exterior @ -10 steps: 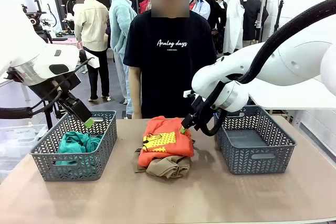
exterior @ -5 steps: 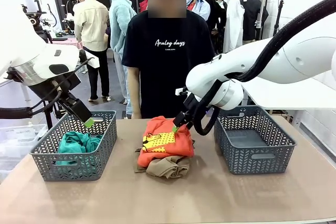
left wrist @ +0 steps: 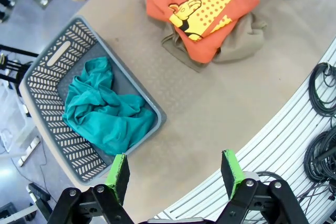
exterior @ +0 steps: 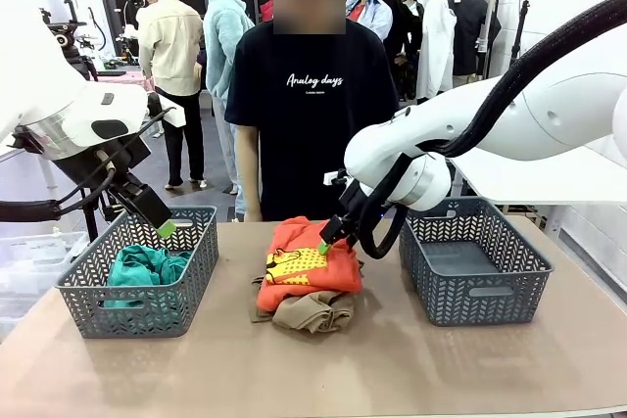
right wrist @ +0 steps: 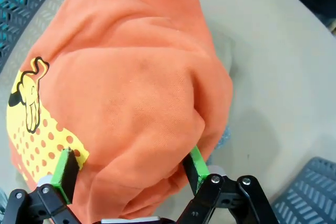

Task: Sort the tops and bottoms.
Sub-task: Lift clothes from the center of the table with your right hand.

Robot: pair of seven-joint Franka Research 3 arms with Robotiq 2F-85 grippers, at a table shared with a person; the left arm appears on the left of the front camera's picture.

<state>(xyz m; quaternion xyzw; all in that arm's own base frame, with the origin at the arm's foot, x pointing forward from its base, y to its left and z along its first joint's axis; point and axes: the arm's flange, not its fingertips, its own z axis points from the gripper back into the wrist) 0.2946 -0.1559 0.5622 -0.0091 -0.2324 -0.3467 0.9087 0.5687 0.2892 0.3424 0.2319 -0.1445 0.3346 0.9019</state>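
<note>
Left arm [exterior: 78, 119] enters from the left, raised. Left gripper [left wrist: 175, 171] points down and rightward, jaws wide apart, nothing held. Right arm [exterior: 509, 124] reaches to centre, wrist bent down. Right gripper [right wrist: 131, 165] jaws spread wide.

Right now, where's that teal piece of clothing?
In the front view the teal garment lies crumpled inside the grey basket on the robot's left side, with the orange garment lying to its right.
</note>
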